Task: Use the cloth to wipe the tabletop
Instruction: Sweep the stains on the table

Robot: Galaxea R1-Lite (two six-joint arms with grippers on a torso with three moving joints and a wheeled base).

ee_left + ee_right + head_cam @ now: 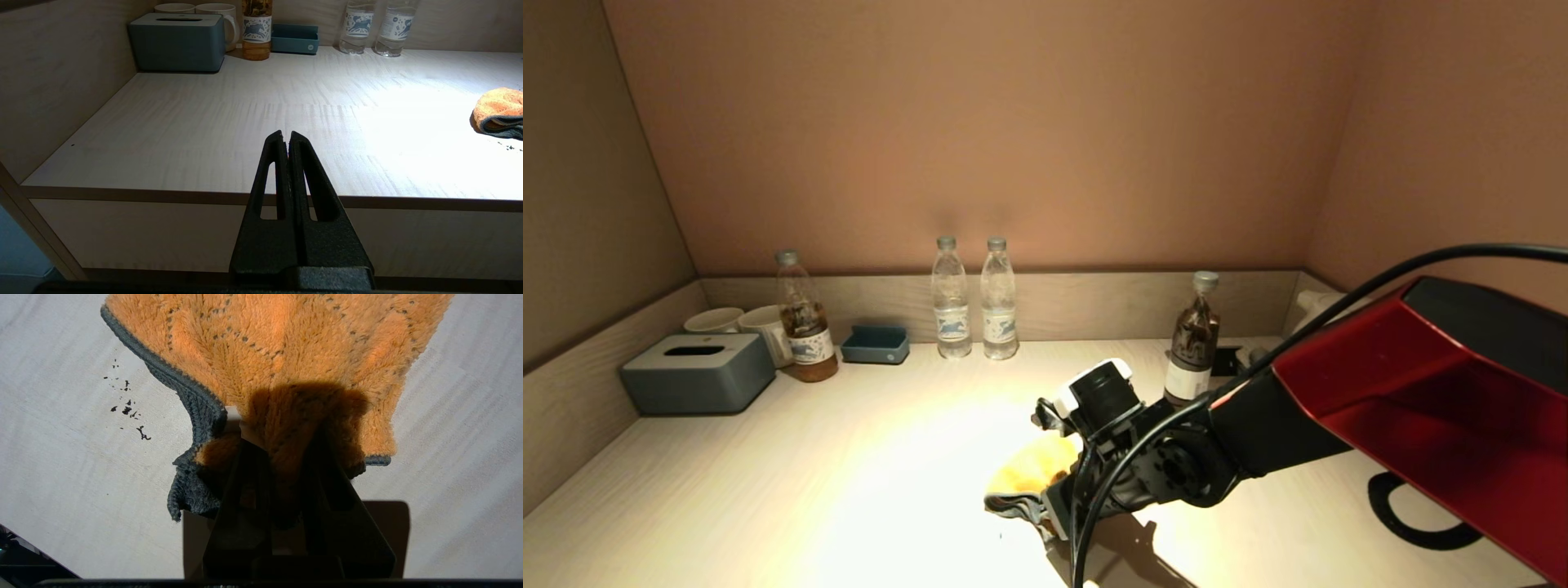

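Most wiping remains: right gripper (pixel 286 457) pinches the cloth (pixel 282 355) on the tabletop (pixel 61 477), crumbs (pixel 128 412) alongside; left gripper (pixel 287 141) idles pressed together.

**Pale wood-grain counter, stuff lined up at the back**

The tabletop (pixel 768 490) has a low matching rim. Along the back – a grey-blue tissue box (pixel 698 372), two white mugs (pixel 743 325), a brown-drink bottle (pixel 803 327), a small blue tray (pixel 876 344), two water bottles (pixel 974 299) side by side, another brown bottle (pixel 1194 339). Up front the orange cloth (pixel 1029 474) lies on the surface – dark crumbs (pixel 128 412) just beside it.
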